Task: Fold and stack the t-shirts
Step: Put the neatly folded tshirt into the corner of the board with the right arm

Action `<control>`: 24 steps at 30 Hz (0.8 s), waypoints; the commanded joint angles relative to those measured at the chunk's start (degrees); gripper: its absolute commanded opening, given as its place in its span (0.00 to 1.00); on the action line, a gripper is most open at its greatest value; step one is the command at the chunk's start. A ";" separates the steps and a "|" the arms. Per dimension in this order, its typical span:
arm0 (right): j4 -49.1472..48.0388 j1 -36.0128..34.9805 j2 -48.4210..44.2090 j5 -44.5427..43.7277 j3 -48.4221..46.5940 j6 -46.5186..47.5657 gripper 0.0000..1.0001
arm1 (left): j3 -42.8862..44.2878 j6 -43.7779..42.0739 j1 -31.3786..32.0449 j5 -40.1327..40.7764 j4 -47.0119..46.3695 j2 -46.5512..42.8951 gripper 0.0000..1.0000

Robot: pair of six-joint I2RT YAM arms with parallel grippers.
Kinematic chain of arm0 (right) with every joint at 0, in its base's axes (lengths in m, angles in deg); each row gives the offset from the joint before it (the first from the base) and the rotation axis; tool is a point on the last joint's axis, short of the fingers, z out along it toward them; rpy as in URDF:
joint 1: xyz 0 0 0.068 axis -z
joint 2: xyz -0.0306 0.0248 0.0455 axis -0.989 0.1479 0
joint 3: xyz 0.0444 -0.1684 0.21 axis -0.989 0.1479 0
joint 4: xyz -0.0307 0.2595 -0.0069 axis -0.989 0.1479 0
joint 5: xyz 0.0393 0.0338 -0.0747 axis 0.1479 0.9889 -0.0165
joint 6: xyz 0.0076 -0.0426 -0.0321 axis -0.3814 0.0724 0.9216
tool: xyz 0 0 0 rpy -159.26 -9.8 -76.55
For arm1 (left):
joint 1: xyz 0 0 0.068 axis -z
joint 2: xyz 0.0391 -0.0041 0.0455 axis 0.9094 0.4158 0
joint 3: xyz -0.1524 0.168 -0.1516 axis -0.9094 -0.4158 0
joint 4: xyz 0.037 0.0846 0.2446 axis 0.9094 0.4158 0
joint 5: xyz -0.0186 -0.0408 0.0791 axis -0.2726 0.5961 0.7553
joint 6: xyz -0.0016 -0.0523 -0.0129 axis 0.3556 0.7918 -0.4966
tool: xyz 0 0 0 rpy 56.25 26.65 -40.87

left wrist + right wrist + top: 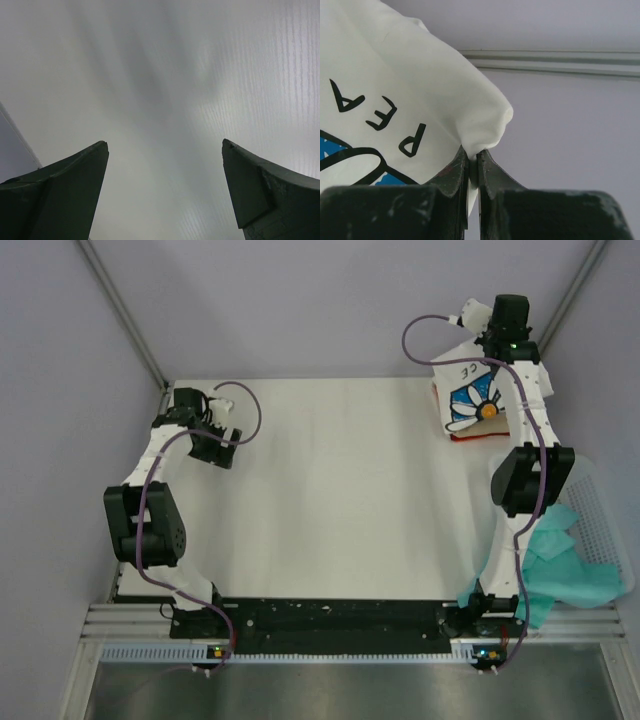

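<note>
Nearest the arm bases, on the right, a teal cloth point(560, 575) spills out of a white mesh basket point(605, 510). Further in on the left, the left gripper point(164, 145) hangs over the bare table point(330, 490), its jaws spread wide and holding nothing.

At the far right corner, the right gripper point(472, 152) is clamped tight on a small pucker at the edge of the white t-shirt point(420, 90), the one with the blue daisy and black lettering. That edge is raised off the table while the rest of the shirt drapes down onto the tan t-shirt point(468, 436), whose red edge shows beneath it. It looks as if the white shirt is already folded small, though the overhead view is too distant to be sure.

The pinch takes in very little cloth, so a quick pull could let it slip free and the fold fall open. The draped part could also drag the tan shirt askew, since the other arm is well away and steadies nothing.
</note>
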 commanded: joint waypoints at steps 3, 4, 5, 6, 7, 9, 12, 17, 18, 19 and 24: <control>-14.84 3.22 2.29 1.13 1.90 3.12 0.00 | 2.34 0.51 -0.21 1.41 -0.08 0.31 0.99; -18.18 3.39 2.99 0.87 2.69 3.21 0.10 | 2.16 0.60 -0.30 1.58 -0.08 0.22 0.99; -21.78 3.74 3.61 0.60 3.74 3.13 0.30 | 1.90 0.60 -0.21 1.58 -0.17 0.22 0.99; -25.56 4.18 4.31 0.51 4.79 3.04 0.47 | 1.72 0.60 -0.30 1.67 -0.26 0.22 0.99; -30.99 4.71 4.93 -0.10 5.67 2.43 0.68 | 1.63 0.68 -0.30 1.76 -0.08 0.22 0.99; -37.96 5.50 6.07 -3.86 6.12 1.98 0.99 | 1.19 0.42 -0.30 1.76 -0.08 -0.13 0.99; -41.07 5.42 5.82 -8.18 3.32 1.11 0.99 | 0.75 0.25 -0.30 1.85 0.01 -0.31 0.99; -33.44 3.23 1.25 -6.96 0.50 -5.65 0.99 | 0.84 0.24 -0.30 1.24 0.18 -1.54 0.99; -31.85 2.52 -0.15 -6.26 1.02 -7.14 0.99 | 0.58 0.24 -0.30 0.80 0.18 -1.89 0.99; -28.70 1.56 -1.47 -4.95 2.42 -8.90 0.99 | 0.49 0.24 -0.21 0.44 0.18 -2.41 0.99; -27.79 -4.94 -11.66 -3.01 18.04 -17.24 0.99 | -1.70 -0.02 -0.21 -1.23 -0.69 -4.79 0.99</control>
